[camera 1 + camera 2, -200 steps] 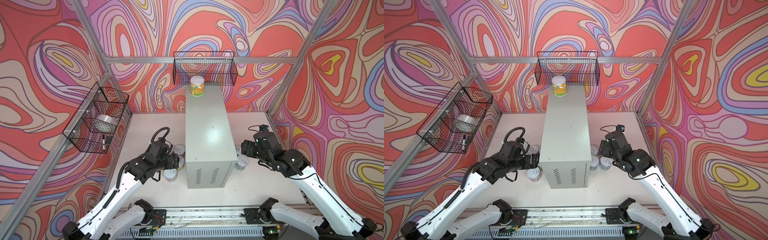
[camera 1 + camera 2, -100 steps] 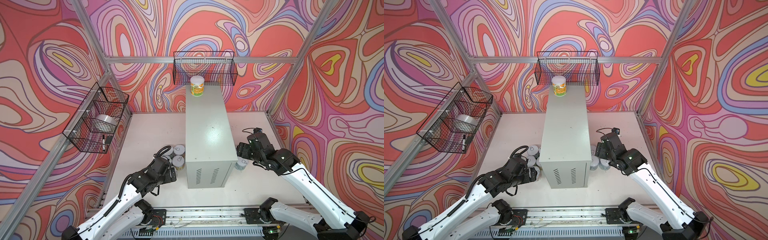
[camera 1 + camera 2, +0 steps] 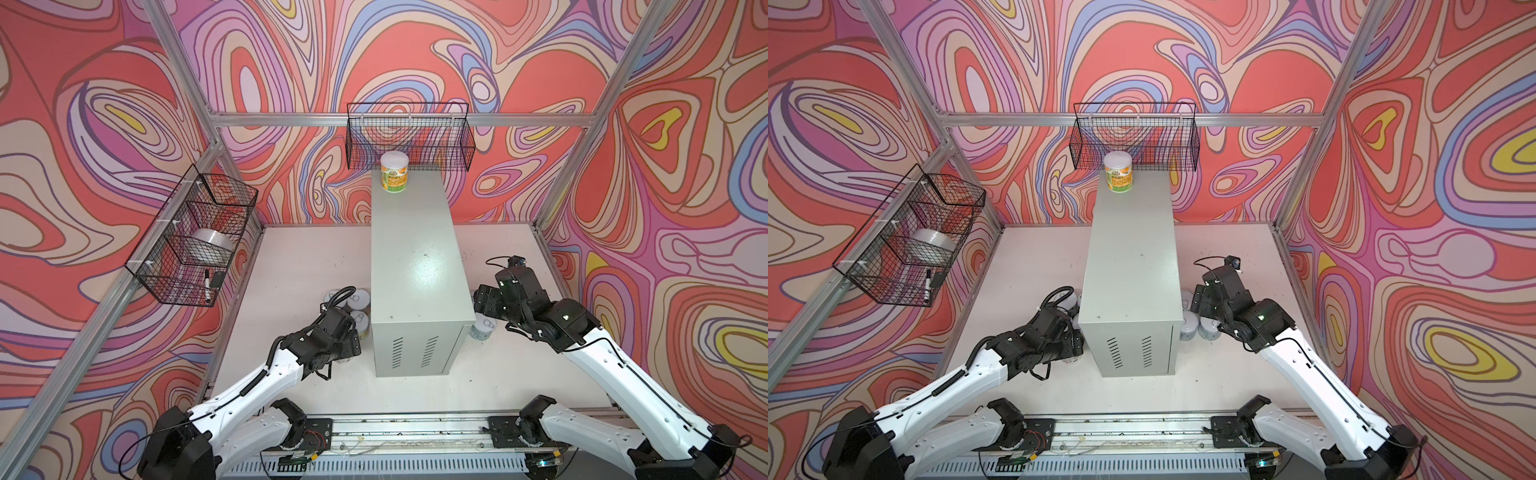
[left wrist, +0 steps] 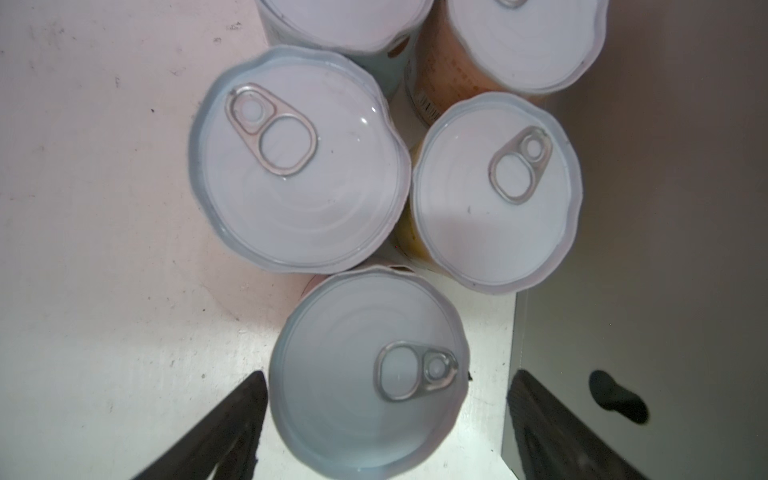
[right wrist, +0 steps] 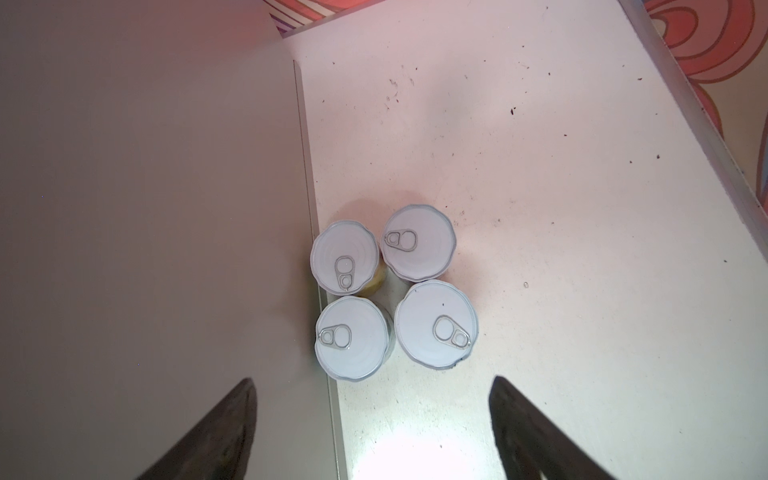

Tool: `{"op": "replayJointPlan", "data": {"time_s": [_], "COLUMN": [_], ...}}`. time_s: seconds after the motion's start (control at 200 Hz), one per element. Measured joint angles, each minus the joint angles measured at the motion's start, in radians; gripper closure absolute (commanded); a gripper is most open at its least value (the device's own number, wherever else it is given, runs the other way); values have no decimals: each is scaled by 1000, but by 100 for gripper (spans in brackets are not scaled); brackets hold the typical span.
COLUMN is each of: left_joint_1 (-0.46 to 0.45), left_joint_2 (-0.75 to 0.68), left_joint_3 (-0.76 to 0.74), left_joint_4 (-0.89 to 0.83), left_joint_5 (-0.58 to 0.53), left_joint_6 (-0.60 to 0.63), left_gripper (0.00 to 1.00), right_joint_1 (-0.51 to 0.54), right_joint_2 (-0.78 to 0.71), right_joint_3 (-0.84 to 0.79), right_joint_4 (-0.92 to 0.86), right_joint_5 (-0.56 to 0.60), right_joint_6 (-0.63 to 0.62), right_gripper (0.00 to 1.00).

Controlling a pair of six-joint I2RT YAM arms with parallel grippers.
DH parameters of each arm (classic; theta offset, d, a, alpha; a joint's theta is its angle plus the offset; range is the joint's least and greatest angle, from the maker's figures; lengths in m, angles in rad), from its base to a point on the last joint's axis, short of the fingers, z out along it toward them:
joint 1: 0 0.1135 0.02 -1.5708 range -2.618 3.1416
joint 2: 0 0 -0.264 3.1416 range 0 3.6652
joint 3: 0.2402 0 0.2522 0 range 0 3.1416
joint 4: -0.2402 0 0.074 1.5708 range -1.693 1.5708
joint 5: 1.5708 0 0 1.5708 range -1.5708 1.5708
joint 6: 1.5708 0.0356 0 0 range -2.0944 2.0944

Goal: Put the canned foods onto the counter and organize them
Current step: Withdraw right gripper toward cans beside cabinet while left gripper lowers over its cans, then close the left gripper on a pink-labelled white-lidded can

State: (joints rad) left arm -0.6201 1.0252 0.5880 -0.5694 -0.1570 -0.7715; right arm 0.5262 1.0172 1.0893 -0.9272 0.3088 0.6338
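One orange-and-green can (image 3: 394,173) (image 3: 1119,172) stands at the far end of the grey counter (image 3: 415,266) (image 3: 1129,257). Several cans sit on the white table left of the counter (image 4: 665,208). My left gripper (image 4: 387,374) (image 3: 351,340) is low over the nearest of them (image 4: 370,370). Its jaws are open either side of the lid, one finger (image 4: 249,399) close to the rim and the other apart. Right of the counter (image 5: 145,208), several more cans (image 5: 351,336) (image 5: 435,324) (image 3: 1188,326) stand in a square. My right gripper (image 5: 372,379) (image 3: 482,299) hangs open above them, empty.
A black wire basket (image 3: 409,137) hangs on the back wall just behind the counter. Another basket (image 3: 195,237) on the left wall holds a silver roll (image 3: 212,245) and a marker. Aluminium posts frame the table, and the arm rail (image 3: 407,428) runs along the front.
My left arm has dropped over the front can, and its jaws have narrowed. My right gripper has shifted slightly toward the counter.
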Motion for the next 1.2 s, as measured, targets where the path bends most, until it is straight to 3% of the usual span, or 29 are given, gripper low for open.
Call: {"op": "replayJointPlan", "data": {"time_s": [0.401, 0.831, 0.961, 1.092, 1.202], "left_joint_1": [-23, -23, -23, -23, -23], "left_joint_2": [128, 195, 198, 196, 195], "left_joint_3": [-46, -52, -52, -51, -52], "left_joint_4": [115, 174, 174, 173, 175], "left_joint_5": [-80, -87, -87, -95, -98], "left_joint_6": [-26, -56, -60, -61, -61], "left_gripper": [15, 17, 26, 46, 72], "right_joint_1": [-2, -4, -10, -13, -18], "right_joint_2": [23, 45, 47, 61, 76], "right_joint_3": [-34, -41, -42, -42, -42], "right_joint_4": [60, 108, 114, 126, 130], "right_joint_5": [-19, -43, -44, -44, -44], "right_joint_6": [0, -15, -23, -35, -44], "right_gripper": [11, 11, 11, 11, 11]}}
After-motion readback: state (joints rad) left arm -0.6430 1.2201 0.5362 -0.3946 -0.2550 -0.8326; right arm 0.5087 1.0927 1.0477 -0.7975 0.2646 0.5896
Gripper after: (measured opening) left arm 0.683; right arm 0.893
